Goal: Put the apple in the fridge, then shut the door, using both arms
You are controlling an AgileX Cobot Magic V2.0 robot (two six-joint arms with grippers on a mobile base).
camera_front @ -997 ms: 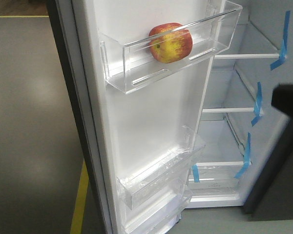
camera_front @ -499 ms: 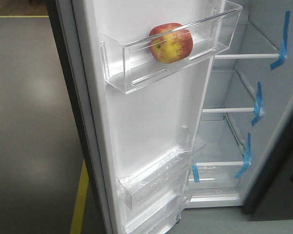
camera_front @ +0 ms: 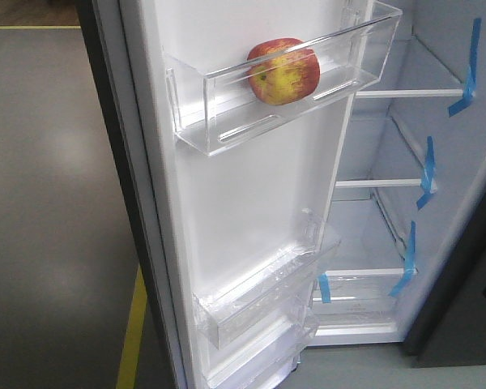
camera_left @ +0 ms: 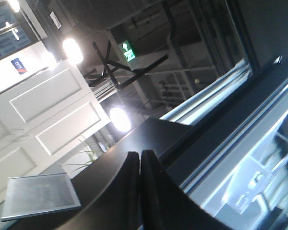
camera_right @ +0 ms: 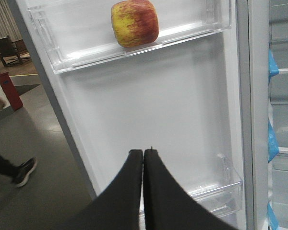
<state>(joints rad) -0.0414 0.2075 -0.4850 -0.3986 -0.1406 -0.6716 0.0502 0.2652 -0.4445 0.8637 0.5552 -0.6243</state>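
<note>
Apple (camera_front: 283, 71) in upper bin (camera_front: 219, 121) of open door (camera_front: 251, 186)

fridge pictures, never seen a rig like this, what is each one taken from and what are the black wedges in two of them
This is a two-armed robot on a wheeled base, and each picture comes from one of its cameras. The front-facing view looks out from the robot's body at a fridge whose door stands open; only a bit of the right gripper shows in it, at the right edge. An apple sits in the door's top clear bin, so the placing is done and only closing the door is left. The other two cameras ride on the wrists. The black wedges are gripper fingers, pressed together with nothing between them. The right gripper faces the white inside of the door, below the apple. The left gripper points off at a tilt toward room lights. Nothing is held.
</note>
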